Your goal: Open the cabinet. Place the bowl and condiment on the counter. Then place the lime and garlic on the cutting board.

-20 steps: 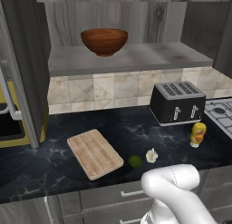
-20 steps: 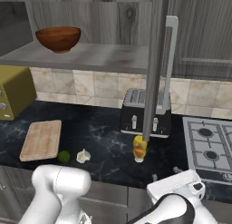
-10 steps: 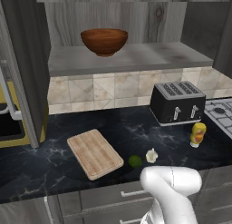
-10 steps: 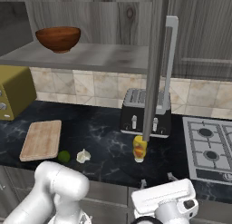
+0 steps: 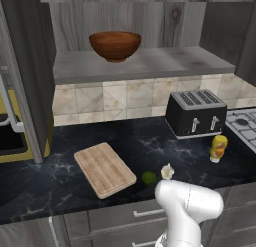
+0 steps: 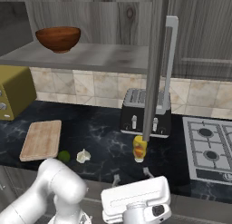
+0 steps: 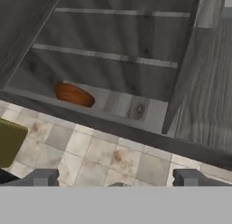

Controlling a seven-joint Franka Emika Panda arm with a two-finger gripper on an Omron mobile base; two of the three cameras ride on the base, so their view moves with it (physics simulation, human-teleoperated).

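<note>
Cabinet's open, gripper (image 6: pixel 131 176) spread wide and empty, low in front of the toaster (image 6: pixel 144 113). Next: rise level to the bowl (image 6: pixel 58 38), well above the toaster, pinching its rim.

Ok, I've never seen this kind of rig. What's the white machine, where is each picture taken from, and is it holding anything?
It is a white robot arm in a rendered kitchen. Two pictures come from cameras on its base, left and right; the third looks along its hand. The cabinet stands open with the bowl on its shelf. On the counter lie the board, lime, garlic, the yellow bottle and a toaster. The gripper is open, fingers wide, holding nothing.
</note>
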